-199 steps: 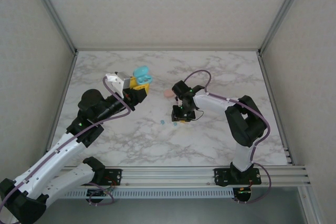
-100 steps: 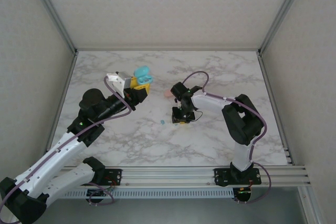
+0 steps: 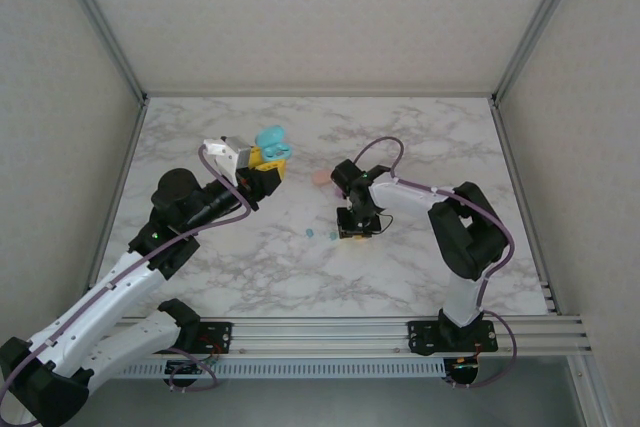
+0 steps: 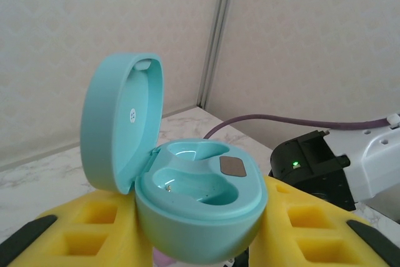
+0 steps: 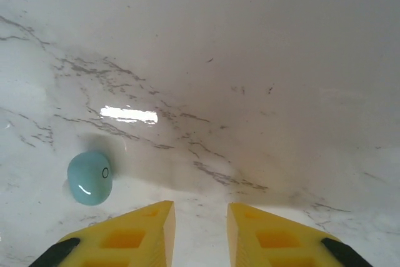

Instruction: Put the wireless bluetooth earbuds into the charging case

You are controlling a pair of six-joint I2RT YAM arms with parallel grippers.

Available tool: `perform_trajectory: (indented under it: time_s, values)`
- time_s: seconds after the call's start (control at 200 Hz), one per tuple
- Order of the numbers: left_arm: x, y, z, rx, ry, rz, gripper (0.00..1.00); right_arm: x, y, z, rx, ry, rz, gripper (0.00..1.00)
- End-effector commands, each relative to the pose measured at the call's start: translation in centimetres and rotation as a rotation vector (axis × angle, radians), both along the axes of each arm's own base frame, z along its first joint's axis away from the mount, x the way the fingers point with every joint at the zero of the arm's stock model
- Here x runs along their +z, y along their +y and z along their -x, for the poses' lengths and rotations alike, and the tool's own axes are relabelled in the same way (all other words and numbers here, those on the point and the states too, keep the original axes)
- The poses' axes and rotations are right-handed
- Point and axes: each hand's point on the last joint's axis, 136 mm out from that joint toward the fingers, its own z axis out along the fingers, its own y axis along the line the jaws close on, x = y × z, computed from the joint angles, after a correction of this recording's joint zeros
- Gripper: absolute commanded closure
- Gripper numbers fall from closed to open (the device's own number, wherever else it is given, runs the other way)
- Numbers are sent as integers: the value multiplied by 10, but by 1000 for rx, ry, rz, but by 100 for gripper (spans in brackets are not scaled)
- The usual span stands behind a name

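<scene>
Teal earbud (image 5: 90,177) lies loose on the bench (image 5: 262,60), lower left of the right wrist frame, apart from the right end effector (image 5: 199,217), whose fingers stand narrowly spread with nothing between. We judge it featherlight, rigid, glossy and slippery, likely to squirt out; take it across its short width, centred on the pads. In the top frame a second teal earbud (image 3: 309,235) sits just left of centre. Left end effector (image 3: 265,159) pinches the teal charging case (image 4: 200,204), lid hinged open at frame left, both wells empty.
</scene>
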Motion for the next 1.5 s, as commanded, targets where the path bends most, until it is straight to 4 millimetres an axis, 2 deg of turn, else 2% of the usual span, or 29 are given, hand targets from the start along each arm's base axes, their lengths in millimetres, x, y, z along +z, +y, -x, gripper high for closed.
perform_trajectory:
  time_s: [0.0, 0.09, 0.18, 0.35, 0.636, 0.976, 1.296, 1.407, 1.497]
  values:
    - [19, 4, 2, 6, -34, 33, 71, 26, 17, -8, 11, -44, -85, 68]
    - [19, 5, 1, 11, -36, 34, 71, 29, 38, -8, 27, -31, -148, 64]
    - [21, 5, 1, 13, -38, 38, 71, 23, 46, -7, 34, -12, -137, 62]
    - [19, 5, 2, 12, -36, 29, 71, 4, 36, -8, 12, 7, -54, 63]
    - [17, 5, 2, 12, -30, 29, 71, -10, 10, 6, 30, 35, 44, 67]
    - [19, 4, 1, 10, -31, 28, 70, -2, -5, 15, 16, 10, 11, 72]
    - [16, 3, 0, 7, -22, 26, 70, -7, -42, 24, -60, 22, 45, 75]
    - [17, 2, 0, 3, -21, 29, 70, -3, -42, 21, -72, 7, 38, 74]
    - [18, 1, 0, -3, -20, 28, 70, 8, -35, 15, -81, -16, 1, 73]
